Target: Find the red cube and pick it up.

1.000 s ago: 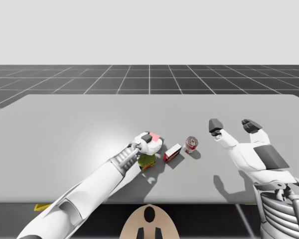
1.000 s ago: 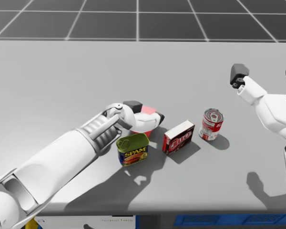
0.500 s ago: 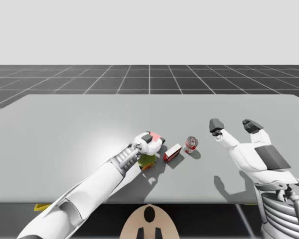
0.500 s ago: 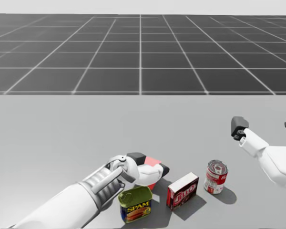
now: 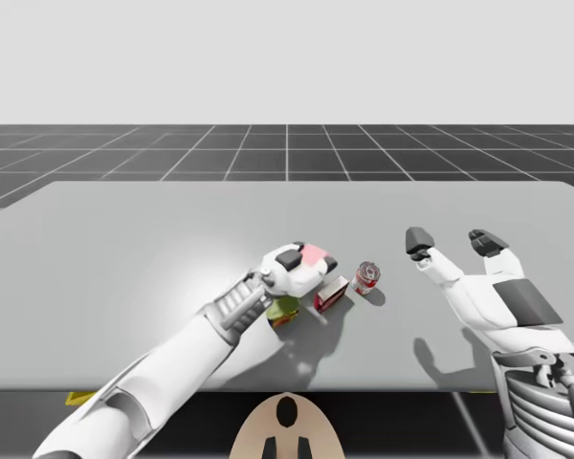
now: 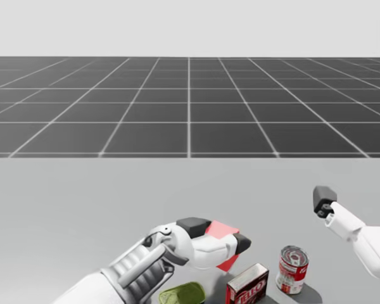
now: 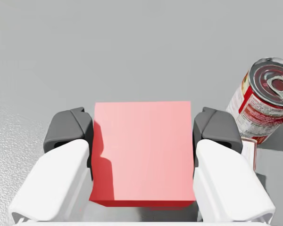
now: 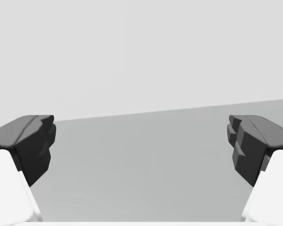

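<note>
Items as you meet them from left to right on the grey table [image 5: 124, 249]:

1. My left arm [image 5: 163, 368]. You see it come in from the lower left of the high view and reach toward the middle of the table.

2. My left gripper [image 5: 304, 258]. You find it closed on the red cube [image 7: 142, 150]. In the left wrist view its dark fingertips [image 7: 68, 129] press the cube's two opposite sides, and the cube sits squarely between them.

3. Red cube, the task's thing. You locate it near the table's middle, in my left gripper. It is just above the green tin and the red box in the high view, and it appears to be off the surface.

4. Green tin [image 5: 285, 308]. It is low and partly covered by my left wrist.

5. Red box [image 5: 331, 293]. It stands just beside the tin, on the tin's right.

6. Red and white can [image 5: 367, 277]. It stands upright, near the box and apart from it.

7. My right gripper [image 5: 452, 241]. You see it well apart from the can, with its fingers [image 8: 35, 136] spread wide and nothing between them.
</note>
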### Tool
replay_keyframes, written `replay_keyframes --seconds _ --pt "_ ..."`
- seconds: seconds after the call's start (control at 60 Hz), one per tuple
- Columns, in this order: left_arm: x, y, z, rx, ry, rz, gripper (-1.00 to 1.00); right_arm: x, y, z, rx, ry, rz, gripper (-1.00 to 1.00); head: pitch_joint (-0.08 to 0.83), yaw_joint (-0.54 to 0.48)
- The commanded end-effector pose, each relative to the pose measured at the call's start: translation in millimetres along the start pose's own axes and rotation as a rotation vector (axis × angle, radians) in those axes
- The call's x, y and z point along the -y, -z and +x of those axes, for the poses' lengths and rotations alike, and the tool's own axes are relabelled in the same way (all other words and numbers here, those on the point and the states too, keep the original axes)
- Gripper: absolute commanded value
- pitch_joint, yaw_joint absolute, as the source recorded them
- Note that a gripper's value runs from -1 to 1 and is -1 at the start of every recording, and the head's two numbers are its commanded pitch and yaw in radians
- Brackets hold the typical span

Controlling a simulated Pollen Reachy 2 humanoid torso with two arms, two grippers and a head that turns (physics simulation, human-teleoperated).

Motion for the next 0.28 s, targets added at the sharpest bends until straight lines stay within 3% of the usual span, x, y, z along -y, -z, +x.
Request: replay_keyframes --seconds 0.017,0.1,0.167,0.217,0.283 --pt "22.9 -25.6 49.6 -0.217 0.013 0.245 1.0 1.8 0.5 0.9 0.003 0.005 0.001 -1.0 0.275 0.0" --pt "24.6 -40.2 65.2 -0.158 0.031 0.249 1.0 4.2 -0.2 1.8 0.009 0.017 0.003 -1.0 0.269 0.0" --pt "23.0 -56.7 81.4 -0.066 0.088 0.298 1.0 7.4 -0.1 3.1 0.019 0.024 0.015 -1.0 0.263 0.0" --pt "20.3 -70.4 94.4 -0.025 0.068 0.282 1.0 9.4 -0.1 3.9 0.025 0.031 0.014 -1.0 0.259 0.0" --pt "17.5 -89.6 111.4 0.054 0.082 0.309 1.0 11.0 0.2 4.6 0.029 0.039 0.012 -1.0 0.255 0.0"
